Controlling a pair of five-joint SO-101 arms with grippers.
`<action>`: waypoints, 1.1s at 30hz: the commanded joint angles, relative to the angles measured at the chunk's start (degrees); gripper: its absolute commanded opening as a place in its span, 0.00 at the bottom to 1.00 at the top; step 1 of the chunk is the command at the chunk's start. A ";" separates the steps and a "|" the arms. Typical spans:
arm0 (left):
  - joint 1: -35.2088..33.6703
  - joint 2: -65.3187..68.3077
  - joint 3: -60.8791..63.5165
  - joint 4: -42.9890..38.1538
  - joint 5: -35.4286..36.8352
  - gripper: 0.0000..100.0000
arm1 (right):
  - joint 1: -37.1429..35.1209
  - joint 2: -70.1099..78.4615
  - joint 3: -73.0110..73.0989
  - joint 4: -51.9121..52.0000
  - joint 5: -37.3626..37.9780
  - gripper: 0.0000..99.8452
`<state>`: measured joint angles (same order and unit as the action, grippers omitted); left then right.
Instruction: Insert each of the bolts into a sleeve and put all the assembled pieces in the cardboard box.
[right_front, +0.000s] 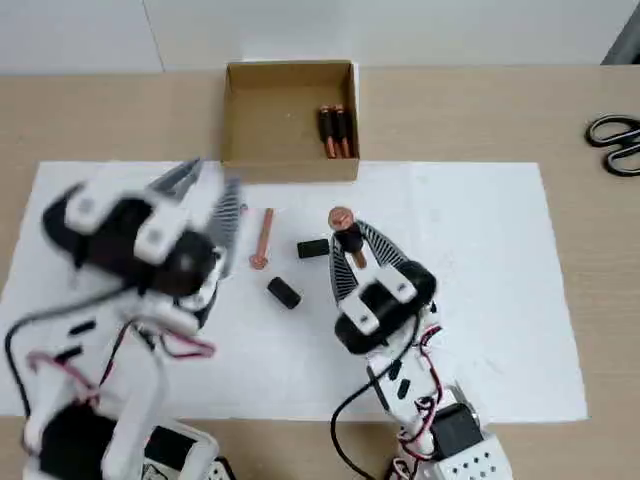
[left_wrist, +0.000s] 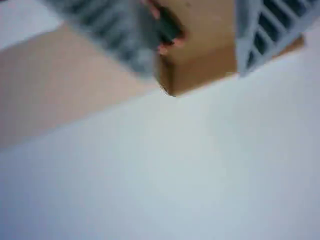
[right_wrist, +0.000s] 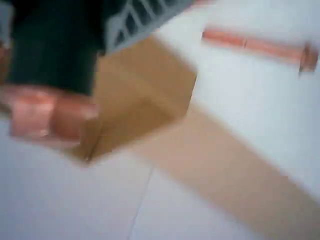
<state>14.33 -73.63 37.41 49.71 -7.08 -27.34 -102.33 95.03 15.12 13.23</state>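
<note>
While the left arm's fingers (right_front: 178, 180) are hanging spread apart and gripping nothing over the left half of the white sheet (right_front: 500, 300), a loose bolt (right_front: 263, 238) is lying on the sheet just to their right, pointing toward the table's (right_front: 100, 110) far edge. Two bare sleeves are lying next: the nearer sleeve (right_front: 284, 292), then the farther sleeve (right_front: 313, 248). Behind them the cardboard box (right_front: 250, 110) is sitting at the sheet's far edge, with two assembled pieces (right_front: 336, 132) lying against its right wall. The right arm's fingers (right_front: 378, 243) are clenching the held sleeve (right_front: 349, 240), a held bolt (right_front: 340, 215) poking from it. Scissors (right_front: 615, 143) are lying by the table's right edge.
</note>
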 joint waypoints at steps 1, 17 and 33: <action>-2.37 -7.56 6.64 -1.93 -0.70 0.02 | 2.15 1.45 -8.09 6.29 0.26 0.00; -27.78 -30.51 39.60 -19.78 -0.44 0.01 | 7.08 78.64 -67.78 7.78 -4.84 0.00; -31.03 -30.51 39.52 -19.69 -0.44 0.01 | 5.05 143.34 -136.88 5.67 -21.27 0.00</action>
<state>-16.44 -103.43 77.14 31.34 -7.52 -21.54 36.84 -29.54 22.68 -6.02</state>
